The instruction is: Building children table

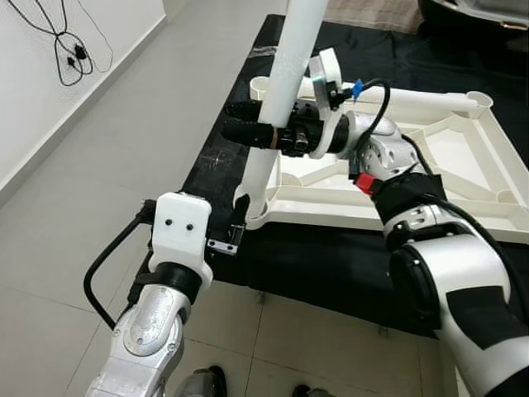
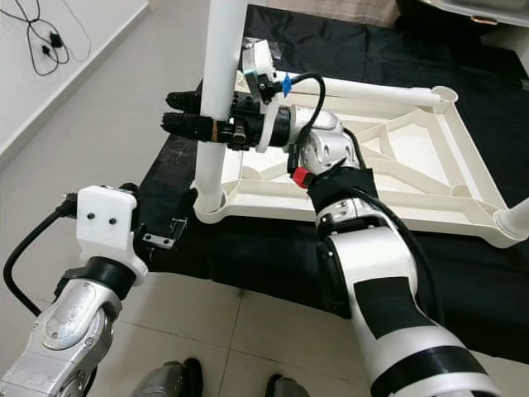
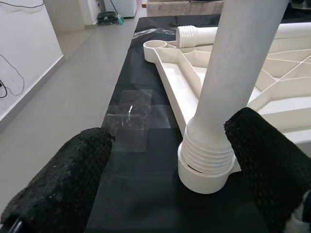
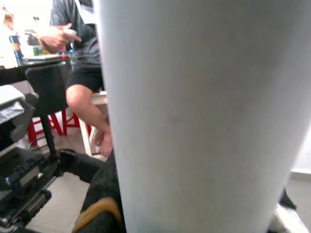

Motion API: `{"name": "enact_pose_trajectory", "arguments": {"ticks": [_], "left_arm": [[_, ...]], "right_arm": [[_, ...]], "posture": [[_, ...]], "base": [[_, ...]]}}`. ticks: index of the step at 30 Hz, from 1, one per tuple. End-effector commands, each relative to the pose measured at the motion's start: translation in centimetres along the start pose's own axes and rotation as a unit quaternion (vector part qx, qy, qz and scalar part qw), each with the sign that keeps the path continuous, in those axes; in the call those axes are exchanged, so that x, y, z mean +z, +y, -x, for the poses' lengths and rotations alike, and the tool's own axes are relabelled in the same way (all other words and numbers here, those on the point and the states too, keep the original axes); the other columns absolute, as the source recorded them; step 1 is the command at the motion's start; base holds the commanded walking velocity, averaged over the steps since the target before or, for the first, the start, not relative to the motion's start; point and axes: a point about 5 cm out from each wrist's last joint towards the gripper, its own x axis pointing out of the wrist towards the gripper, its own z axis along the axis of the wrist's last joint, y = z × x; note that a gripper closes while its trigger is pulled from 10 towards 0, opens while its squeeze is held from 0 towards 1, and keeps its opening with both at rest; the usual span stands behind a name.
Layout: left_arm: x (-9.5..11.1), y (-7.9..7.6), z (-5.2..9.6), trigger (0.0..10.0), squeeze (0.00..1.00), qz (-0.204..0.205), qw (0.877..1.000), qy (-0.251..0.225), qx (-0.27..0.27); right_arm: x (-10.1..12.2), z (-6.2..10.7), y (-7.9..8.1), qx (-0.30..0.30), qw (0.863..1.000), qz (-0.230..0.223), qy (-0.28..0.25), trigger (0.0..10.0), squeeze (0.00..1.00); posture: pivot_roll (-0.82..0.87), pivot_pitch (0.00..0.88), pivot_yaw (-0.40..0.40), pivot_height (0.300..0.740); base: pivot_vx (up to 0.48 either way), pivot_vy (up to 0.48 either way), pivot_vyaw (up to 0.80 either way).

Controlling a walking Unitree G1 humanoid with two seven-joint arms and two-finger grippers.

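Leg (image 1: 285, 91) upright, threaded end in corner socket (image 3: 201, 172). Right hand (image 1: 248, 132) clamps shaft; left hand (image 1: 235, 236) open astride base.

The leg (image 1: 285, 78) is white plastic, matt and faintly speckled, with moulded threads at its foot. The upturned tabletop (image 1: 446, 178) is cream plastic, smooth with a soft sheen on its ribs. Under it lies a black cloth (image 1: 331, 265), matt. The left hand (image 3: 165, 160) has fingers (image 3: 63, 179) of black, coarsely knobbled rubber. The floor (image 1: 124, 141) is grey tile, smooth and slightly glossy. The arms (image 1: 153, 327) are silver and white.
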Motion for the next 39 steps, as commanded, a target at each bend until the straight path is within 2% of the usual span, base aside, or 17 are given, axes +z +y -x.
{"name": "enact_pose_trajectory", "arguments": {"ticks": [1,8,12,14,16,21,32,39], "left_arm": [[0.1,0.0,0.3,10.0,0.0,-0.003,1.0,0.001,0.003],[0.2,-0.1,0.2,10.0,0.0,-0.004,1.0,-0.001,0.003],[0.2,-0.1,0.2,10.0,0.0,-0.004,1.0,-0.001,0.003],[0.2,-0.1,0.1,10.0,0.0,-0.003,1.0,-0.002,0.006],[0.2,-0.1,0.1,10.0,0.0,-0.003,1.0,-0.002,0.006],[0.4,-0.2,0.0,10.0,0.0,0.0,1.0,-0.007,0.011],[0.6,-0.3,0.2,10.0,0.0,0.002,1.0,-0.009,0.021],[0.6,-0.1,0.3,10.0,0.0,0.002,0.999,-0.009,0.031]], "right_arm": [[-1.4,0.0,0.4,0.019,0.999,-0.015,0.043,10.0,0.0],[-2.0,-0.6,0.8,0.053,0.996,0.001,0.078,10.0,0.0],[-2.0,-0.8,0.8,0.057,0.995,0.005,0.085,10.0,0.0],[-1.8,-1.7,1.2,0.088,0.993,0.004,0.08,10.0,0.0],[-1.8,-1.7,1.2,0.088,0.993,0.004,0.08,10.0,0.0],[-2.1,-3.7,1.7,0.122,0.99,-0.026,0.063,10.0,0.0],[-3.0,-5.9,2.0,0.125,0.988,-0.06,0.073,10.0,0.0],[-2.7,-7.5,2.7,0.166,0.982,-0.07,0.056,10.0,0.0]], "posture": [[0.16,0.271,-0.067,0.74],[0.16,0.273,-0.066,0.74],[0.16,0.273,-0.066,0.74],[0.14,0.27,-0.07,0.74],[0.14,0.27,-0.07,0.74],[0.14,0.272,-0.086,0.74],[0.12,0.29,-0.113,0.74],[0.12,0.296,-0.126,0.74]], "base": [[0.0,0.0,0.0],[0.0,0.0,0.0],[0.0,0.0,0.0],[0.0,0.0,0.0],[0.0,0.0,0.0],[0.0,0.0,0.0],[0.0,0.0,0.0],[0.0,0.0,0.0]]}}
